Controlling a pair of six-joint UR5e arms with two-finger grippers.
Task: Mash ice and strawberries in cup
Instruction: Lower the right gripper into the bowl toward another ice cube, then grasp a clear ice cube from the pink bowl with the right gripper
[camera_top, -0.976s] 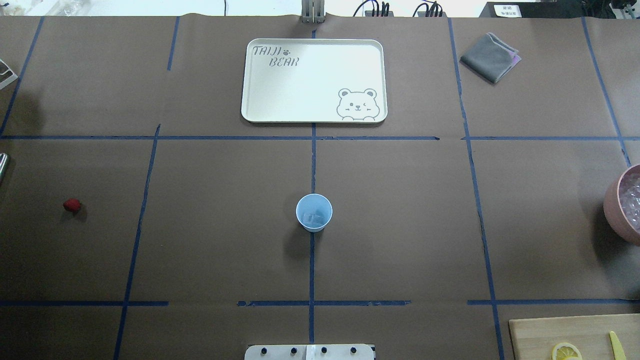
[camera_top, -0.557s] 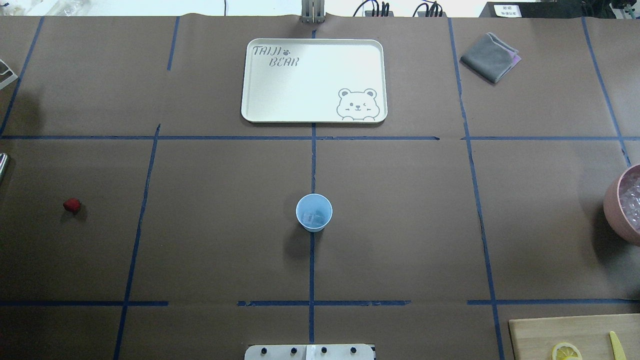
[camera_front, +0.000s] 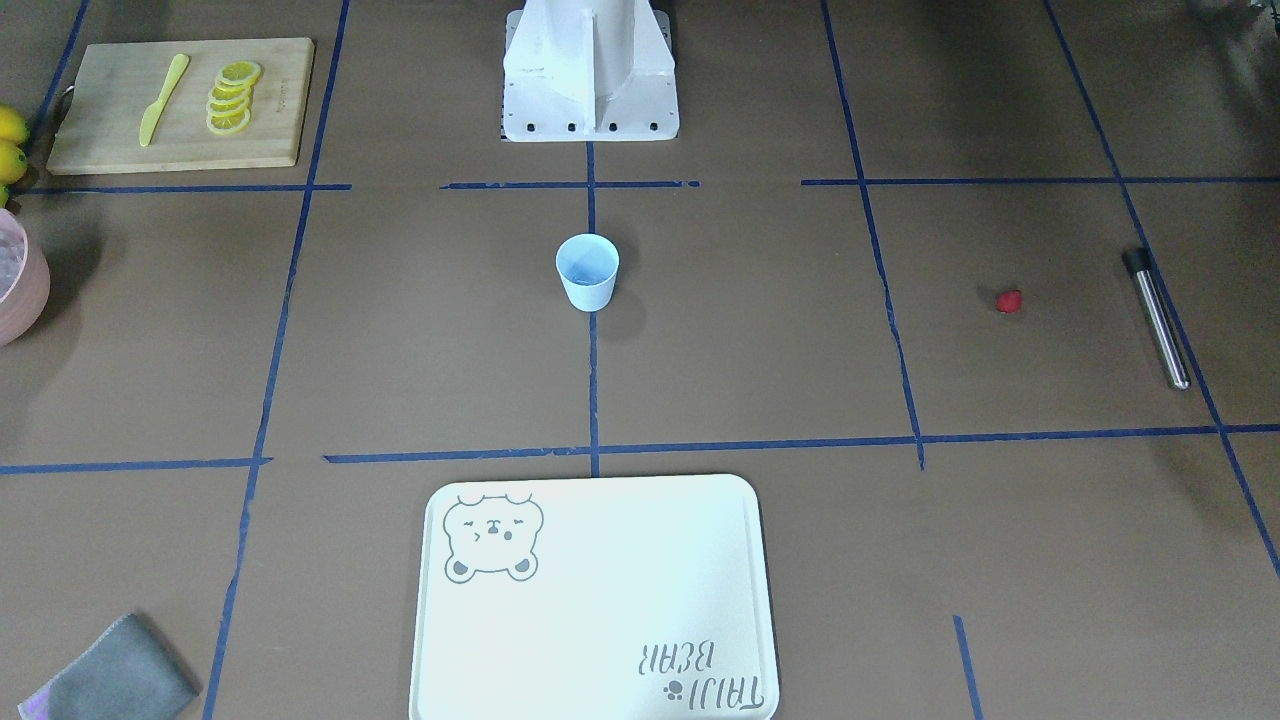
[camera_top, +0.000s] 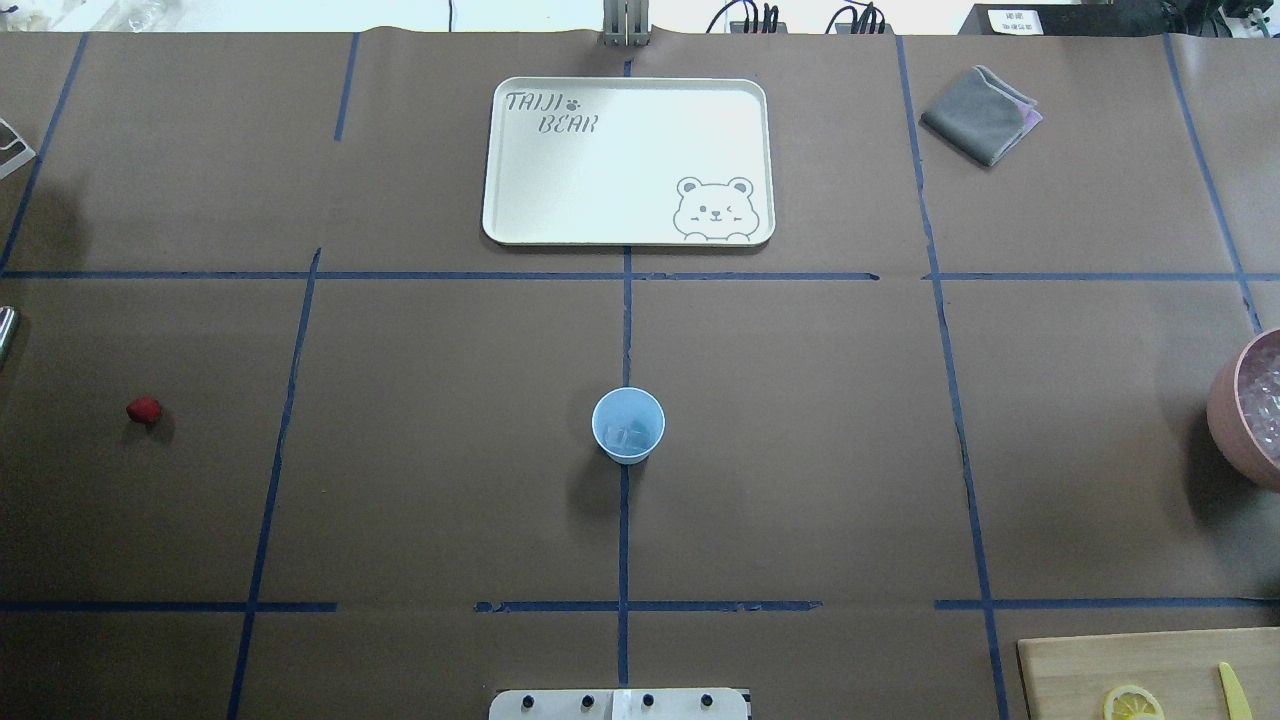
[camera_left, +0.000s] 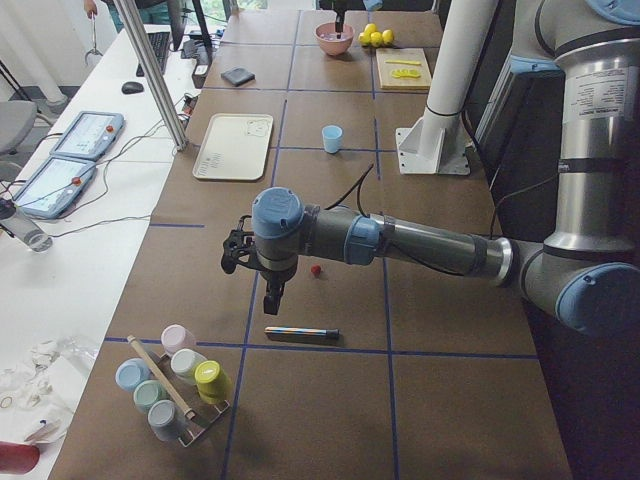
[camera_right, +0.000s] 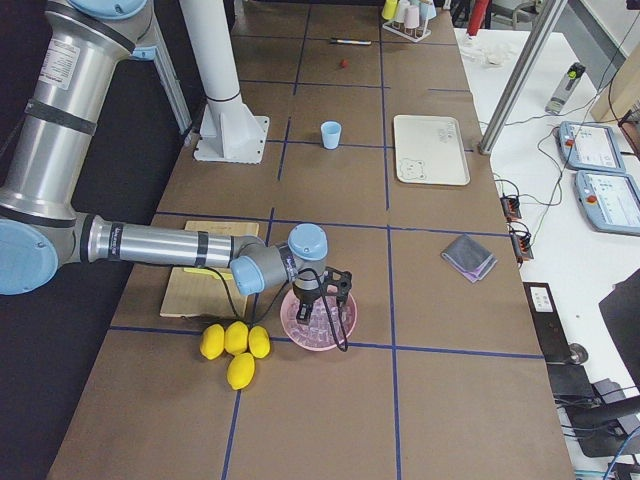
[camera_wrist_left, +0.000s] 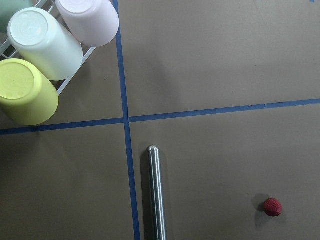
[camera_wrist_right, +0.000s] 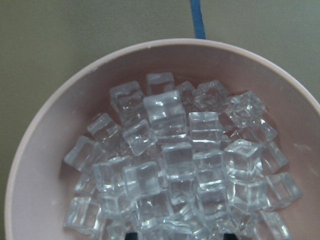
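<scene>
1. Jaws of the left gripper (camera_left: 268, 298) and right gripper (camera_right: 326, 312) show only in the side views, the right part open, but I cannot tell how the left stands.
2. The blue cup (camera_top: 628, 425) sits mid-frame in the overhead view. The ice (camera_top: 629, 437) inside it is faint.
3. The strawberry (camera_top: 144, 410) lies far left on the table (camera_top: 800, 450).
4. The pink bowl (camera_top: 1232, 415) is cut off at the right edge.

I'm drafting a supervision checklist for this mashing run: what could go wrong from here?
The strawberry is tiny and round and lies far from the cup; it may roll away when pinched. The small cup stands unheld with ice inside, so pushing the metal rod in could tip it.
</scene>
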